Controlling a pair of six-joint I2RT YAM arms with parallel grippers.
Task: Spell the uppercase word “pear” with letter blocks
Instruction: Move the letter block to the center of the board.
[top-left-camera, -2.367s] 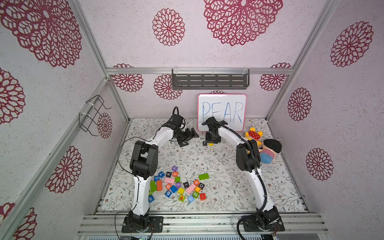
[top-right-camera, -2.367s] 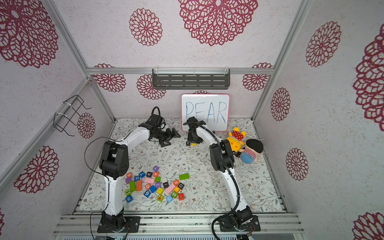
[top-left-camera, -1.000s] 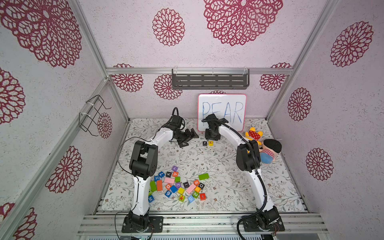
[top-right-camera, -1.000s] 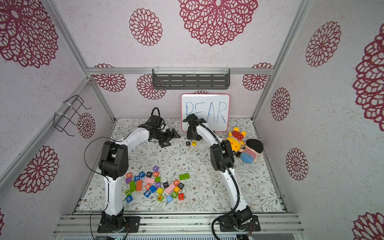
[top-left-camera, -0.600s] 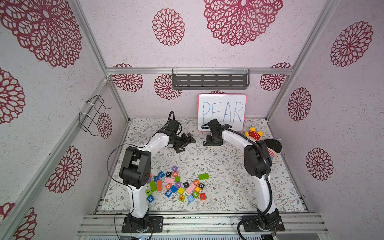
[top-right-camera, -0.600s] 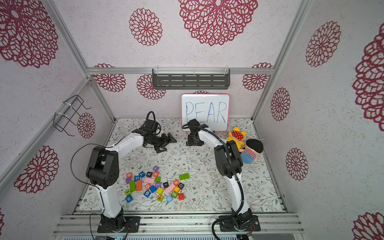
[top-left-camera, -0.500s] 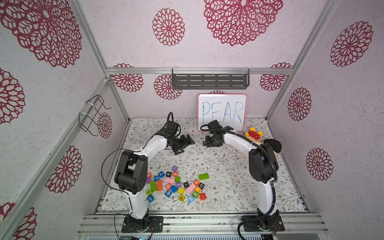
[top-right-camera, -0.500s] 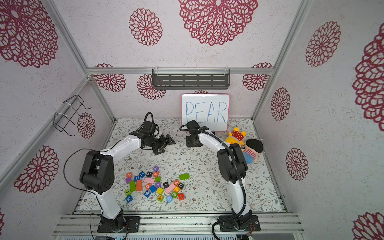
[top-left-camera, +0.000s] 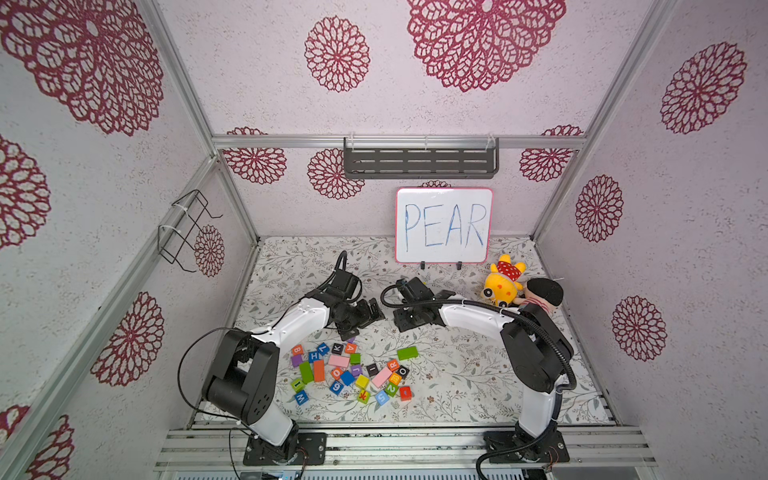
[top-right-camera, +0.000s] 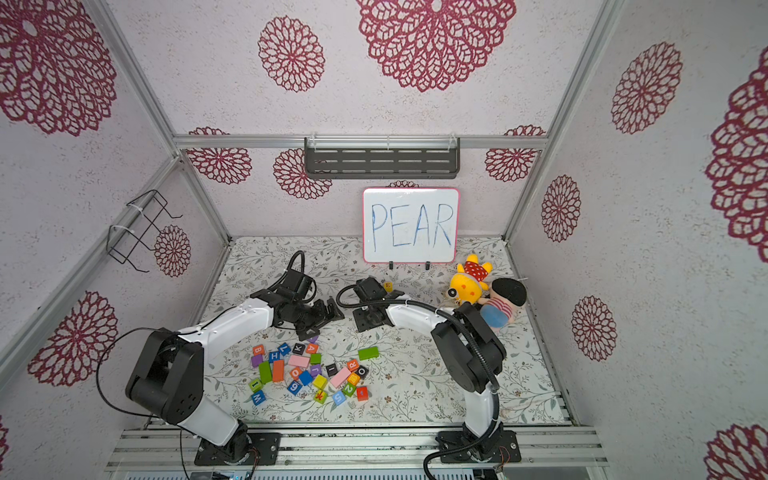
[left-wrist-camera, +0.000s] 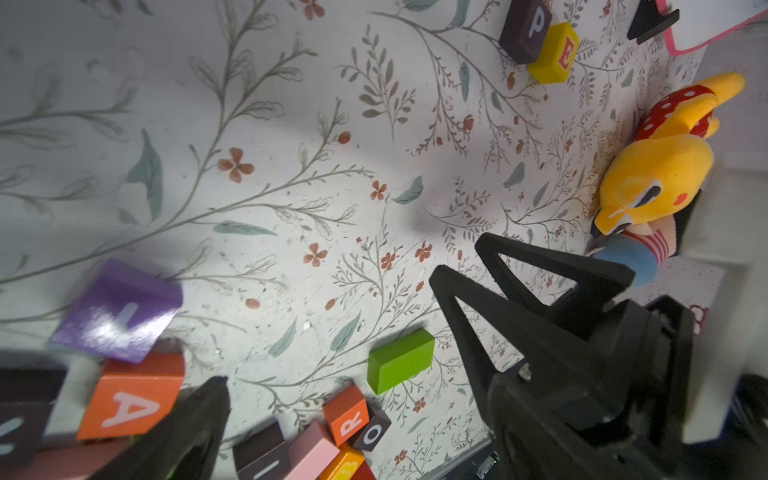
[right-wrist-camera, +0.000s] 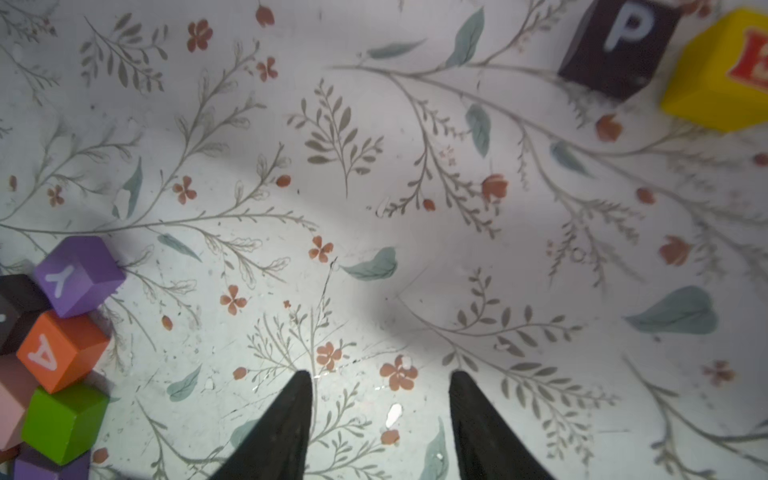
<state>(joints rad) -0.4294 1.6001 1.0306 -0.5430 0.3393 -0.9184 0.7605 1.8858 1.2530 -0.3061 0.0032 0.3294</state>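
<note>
So, with P block (right-wrist-camera: 619, 45) beside E block (right-wrist-camera: 723, 70), the left gripper (left-wrist-camera: 332, 328) (spread wide, empty, like the right gripper (right-wrist-camera: 380, 376)) should fetch A block (left-wrist-camera: 129, 399).

**Left arm** (top-left-camera: 301, 318): white moulded shell links with small dark screw dots. Bulky black cylindrical joint housings (top-left-camera: 243, 380). A thin black cable (top-left-camera: 179, 372) hangs in a free loop alongside.

**Right arm** (top-left-camera: 471, 316): same white shells and black joints. A ribbed black hose (top-left-camera: 559, 351) runs along it.

**Base plates** (top-left-camera: 286, 451): black, one under each arm, with visible bolts.

**Left pincer** (left-wrist-camera: 336, 320): matt black fingers (left-wrist-camera: 519, 299) built as open triangular frames, tapering to points.

**Right pincer** (right-wrist-camera: 380, 374): two matt black fingers (right-wrist-camera: 286, 424), narrowing to sharp tips.
</note>
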